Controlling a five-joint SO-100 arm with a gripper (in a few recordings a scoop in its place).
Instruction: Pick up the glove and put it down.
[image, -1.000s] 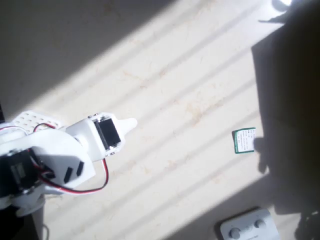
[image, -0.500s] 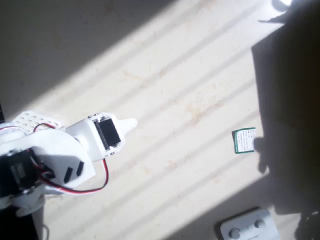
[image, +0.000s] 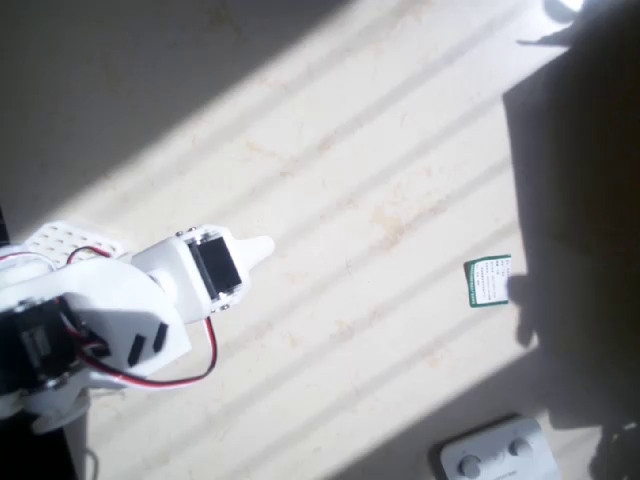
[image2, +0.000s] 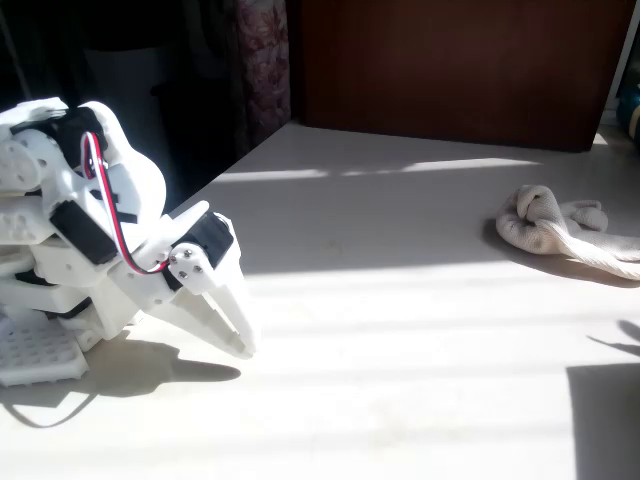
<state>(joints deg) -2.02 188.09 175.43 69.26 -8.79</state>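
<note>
The glove (image2: 548, 227) is a cream, lumpy fabric heap lying on the pale table at the far right of the fixed view, partly in sunlight. My white gripper (image2: 242, 345) rests folded low at the left, far from the glove, its fingers pressed together and pointing down at the tabletop with nothing between them. From overhead the gripper (image: 262, 247) shows as a pointed white tip sticking out to the right of the arm's body.
A small green-and-white card (image: 489, 281) lies at the right, and a grey plate with two round buttons (image: 497, 452) sits at the bottom right. Deep shadow covers the overhead view's right side. A white perforated base (image2: 35, 350) sits under the arm.
</note>
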